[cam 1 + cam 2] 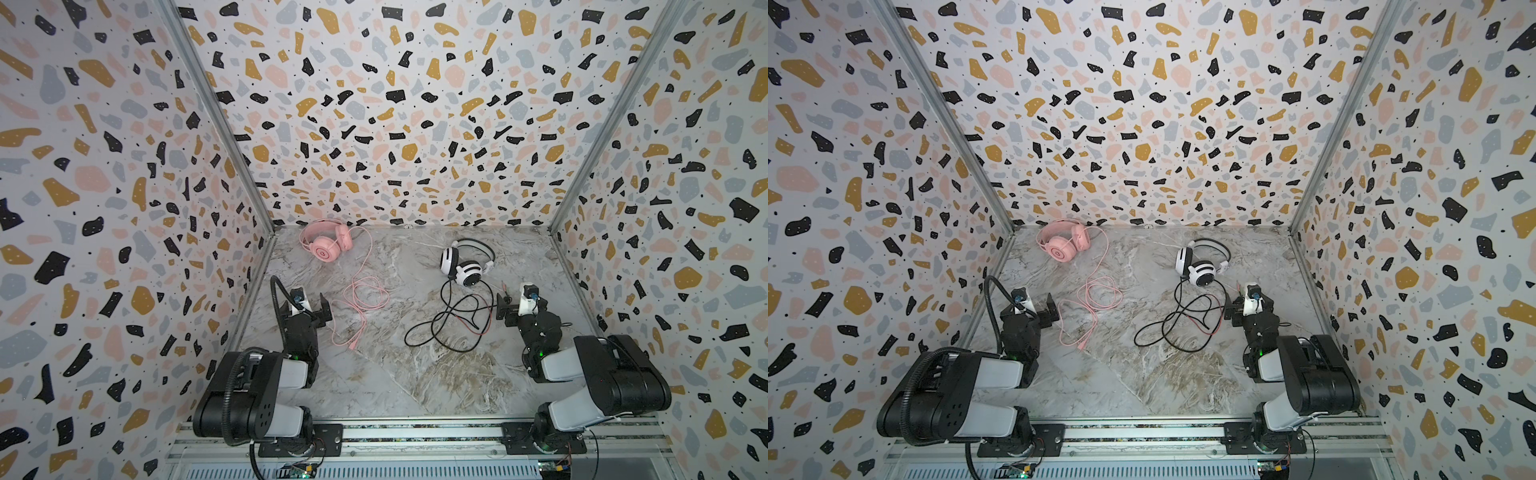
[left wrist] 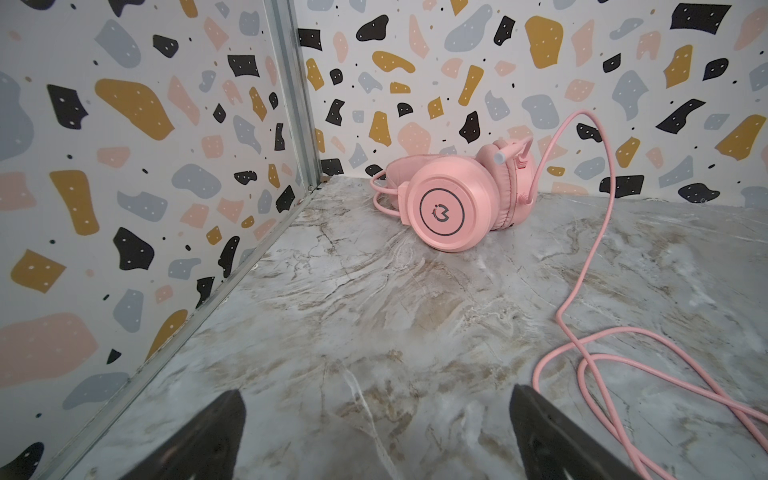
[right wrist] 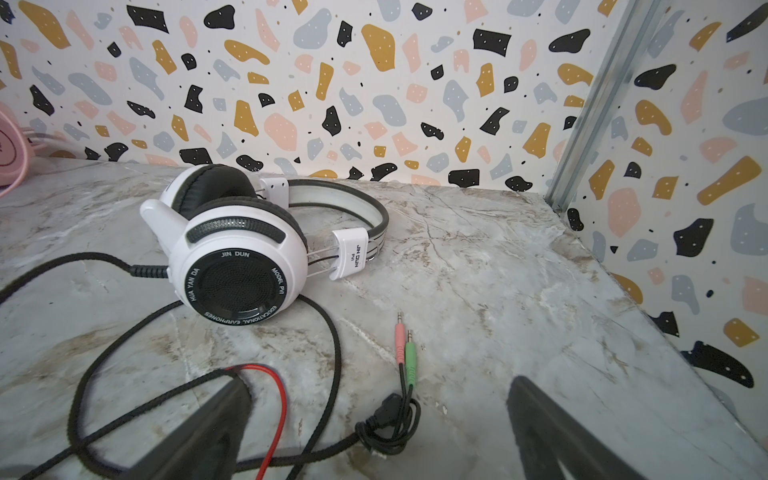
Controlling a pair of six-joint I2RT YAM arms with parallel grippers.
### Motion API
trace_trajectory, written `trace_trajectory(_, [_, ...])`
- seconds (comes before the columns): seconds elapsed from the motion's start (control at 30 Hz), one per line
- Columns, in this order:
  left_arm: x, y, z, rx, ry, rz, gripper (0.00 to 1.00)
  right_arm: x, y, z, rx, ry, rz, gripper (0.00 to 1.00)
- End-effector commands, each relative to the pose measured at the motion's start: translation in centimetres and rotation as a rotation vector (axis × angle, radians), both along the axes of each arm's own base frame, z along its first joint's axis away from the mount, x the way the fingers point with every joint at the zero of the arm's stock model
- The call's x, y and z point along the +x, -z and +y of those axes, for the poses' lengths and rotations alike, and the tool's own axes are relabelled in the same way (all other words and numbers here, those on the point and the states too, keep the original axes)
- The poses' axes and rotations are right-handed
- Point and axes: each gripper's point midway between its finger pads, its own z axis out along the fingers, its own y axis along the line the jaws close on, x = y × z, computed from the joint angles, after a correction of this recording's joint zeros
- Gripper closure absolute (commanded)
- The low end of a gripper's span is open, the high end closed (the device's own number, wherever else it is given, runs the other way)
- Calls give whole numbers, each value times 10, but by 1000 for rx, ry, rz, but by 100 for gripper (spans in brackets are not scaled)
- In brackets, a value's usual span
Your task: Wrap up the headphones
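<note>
A: While the left gripper [image 2: 374, 436] stands wide with nothing in it, what lies beyond?

B: The pink headphones [image 2: 449, 208], on the marble surface [image 2: 332, 311] near the back-left corner. The cup bears a round logo, no legible words. Their pink cable [image 2: 559, 318] loops loose beside the gripper.

A: And the right gripper [image 3: 378, 386]?

B: Wide too, empty. Ahead lie the white headphones [image 3: 237, 257] — "JIN DUN", "MODEL PV1", "HUA YAN DA", "EDUCATIONAL EARPHONES" — with the black cable [image 3: 104, 258] sprawled and pink and green plugs [image 3: 405, 349] nearby.
</note>
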Motion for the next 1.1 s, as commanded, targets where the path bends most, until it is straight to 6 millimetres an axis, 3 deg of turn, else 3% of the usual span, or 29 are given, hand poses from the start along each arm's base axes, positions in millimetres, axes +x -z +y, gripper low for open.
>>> trace_trajectory(0.0, [4, -17, 1, -2, -3, -62, 0, 4, -8, 0, -9, 2, -24, 1])
trace_trajectory(0.17, [4, -17, 2, -1, -9, -64, 0, 3, -9, 0, -9, 3, -27, 1])
trace_trajectory(0.27, [9, -28, 6, -12, -38, -62, 0, -1, -11, 4, -15, -16, -36, 1])
trace_trajectory(0.4, [18, -46, 14, -36, -100, 9, 0, -6, -30, -1, -5, 11, -69, 1])
trace_trajectory(0.5, [14, -69, 18, -104, -134, -48, 0, -6, -48, 0, -10, 3, -80, 1])
trace_trajectory(0.63, [4, -92, 32, -272, -261, -56, 0, -2, -64, -7, 157, 61, -41, 1])
trace_trajectory(0.73, [7, -103, 21, -300, -194, -36, 0, 0, -62, -2, 328, 44, 59, 1])
trace_trajectory(0.93, [12, -111, 7, -352, -131, 68, 0, 7, -53, 44, 454, -178, 276, 1])
trace_trajectory(1.07, [22, -112, -21, -392, 10, 171, 0, 3, -43, 72, 425, -238, 373, 0])
